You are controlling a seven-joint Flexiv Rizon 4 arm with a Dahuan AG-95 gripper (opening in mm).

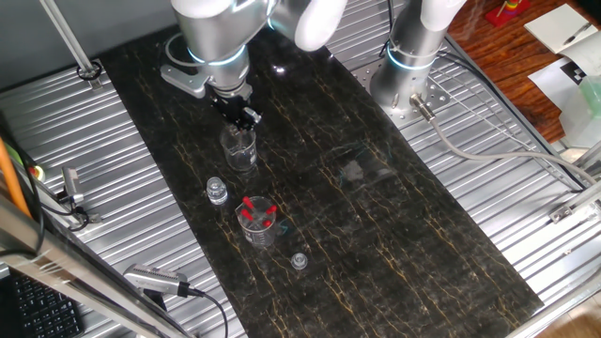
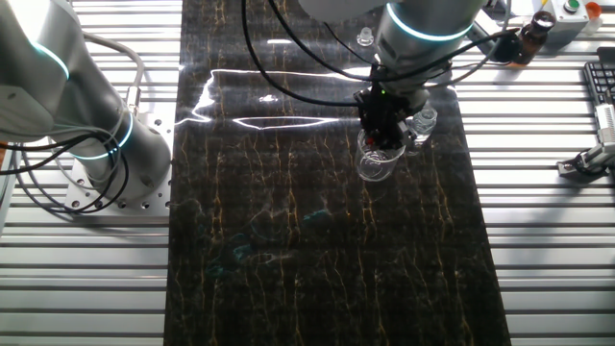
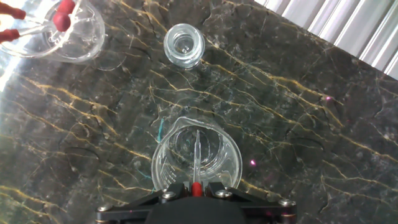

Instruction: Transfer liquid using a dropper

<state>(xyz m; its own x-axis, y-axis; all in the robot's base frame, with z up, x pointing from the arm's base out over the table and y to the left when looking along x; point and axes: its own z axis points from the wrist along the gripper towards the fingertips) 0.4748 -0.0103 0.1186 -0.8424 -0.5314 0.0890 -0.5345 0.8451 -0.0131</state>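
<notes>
Gripper (image 3: 196, 190) clamps a slim glass dropper (image 3: 197, 155), tip down inside the round clear beaker (image 3: 195, 163); a small glass vial (image 3: 184, 45) stands beyond that beaker.

In one fixed view, the dark tabletop (image 1: 394, 225) lies bare across the centre and right of the frame, giving wide passage there. Left of centre, obstacles cluster: a clear beaker (image 1: 240, 150) directly under the tool (image 1: 240, 115), a small vial (image 1: 217, 192) just below-left, a cup with red-bulbed droppers (image 1: 257, 222) lower down, and a small cap (image 1: 299, 261) near it. A second arm's base (image 1: 408, 70) blocks the upper right.
</notes>
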